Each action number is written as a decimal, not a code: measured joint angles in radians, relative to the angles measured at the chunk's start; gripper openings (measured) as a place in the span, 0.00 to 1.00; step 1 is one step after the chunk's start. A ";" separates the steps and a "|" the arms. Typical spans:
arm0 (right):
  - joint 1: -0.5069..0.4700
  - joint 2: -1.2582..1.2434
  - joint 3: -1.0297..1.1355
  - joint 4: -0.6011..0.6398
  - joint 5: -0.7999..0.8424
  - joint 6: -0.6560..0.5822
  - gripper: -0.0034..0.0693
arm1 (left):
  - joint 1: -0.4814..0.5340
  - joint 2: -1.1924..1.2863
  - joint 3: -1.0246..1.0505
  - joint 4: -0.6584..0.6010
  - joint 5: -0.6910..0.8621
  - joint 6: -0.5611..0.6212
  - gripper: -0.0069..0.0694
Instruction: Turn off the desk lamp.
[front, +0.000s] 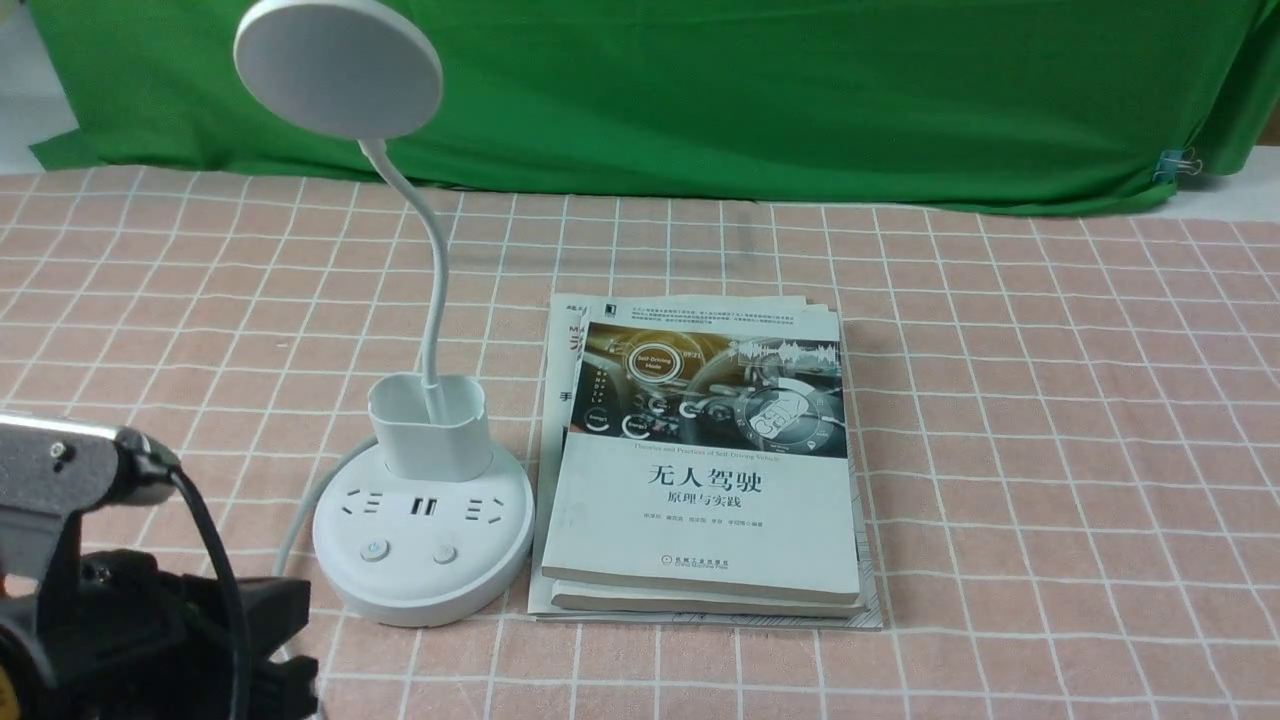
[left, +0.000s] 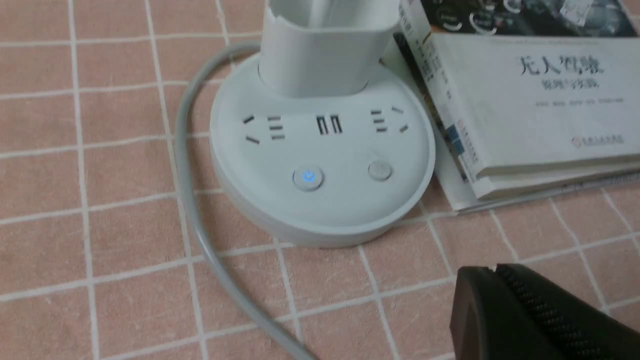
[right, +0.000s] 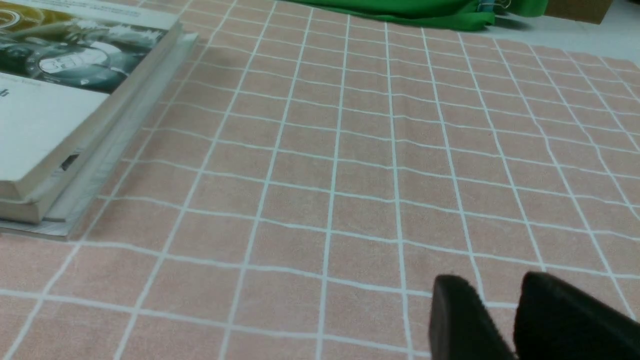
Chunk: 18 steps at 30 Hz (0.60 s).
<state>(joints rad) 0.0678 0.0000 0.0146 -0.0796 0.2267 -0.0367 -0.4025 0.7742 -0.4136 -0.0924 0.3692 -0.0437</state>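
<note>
The white desk lamp stands left of centre on the checked cloth. Its flat disc head (front: 338, 65) is up high on a thin bent neck (front: 432, 280). The neck rises from a small cup (front: 430, 428) on the round base (front: 425, 570). The base (left: 320, 210) has sockets and two buttons. One button (left: 308, 178) shows a blue light and the other (left: 379, 170) is plain. My left gripper (left: 495, 270) is shut and empty, well above the cloth in front of the base, not touching it. My right gripper (right: 492, 290) is slightly open and empty over bare cloth.
A stack of books (front: 700, 470) lies right beside the base, and shows in the right wrist view (right: 60, 115). The lamp's grey cord (left: 192, 210) curves round the base's left side. A green cloth (front: 750, 90) hangs at the back. My left arm (front: 100, 600) fills the bottom-left corner.
</note>
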 joint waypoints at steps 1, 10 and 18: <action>0.000 0.000 0.000 0.000 0.000 0.000 0.38 | 0.000 0.000 0.007 0.009 0.004 0.009 0.10; 0.000 0.000 0.000 0.000 0.000 0.000 0.38 | 0.000 0.000 0.019 0.082 0.024 0.032 0.10; 0.000 0.000 0.000 0.000 0.000 0.000 0.38 | 0.139 -0.273 0.157 0.060 -0.127 0.044 0.10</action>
<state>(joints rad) 0.0678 0.0000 0.0146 -0.0796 0.2267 -0.0367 -0.2638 0.5007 -0.2570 -0.0328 0.2420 0.0000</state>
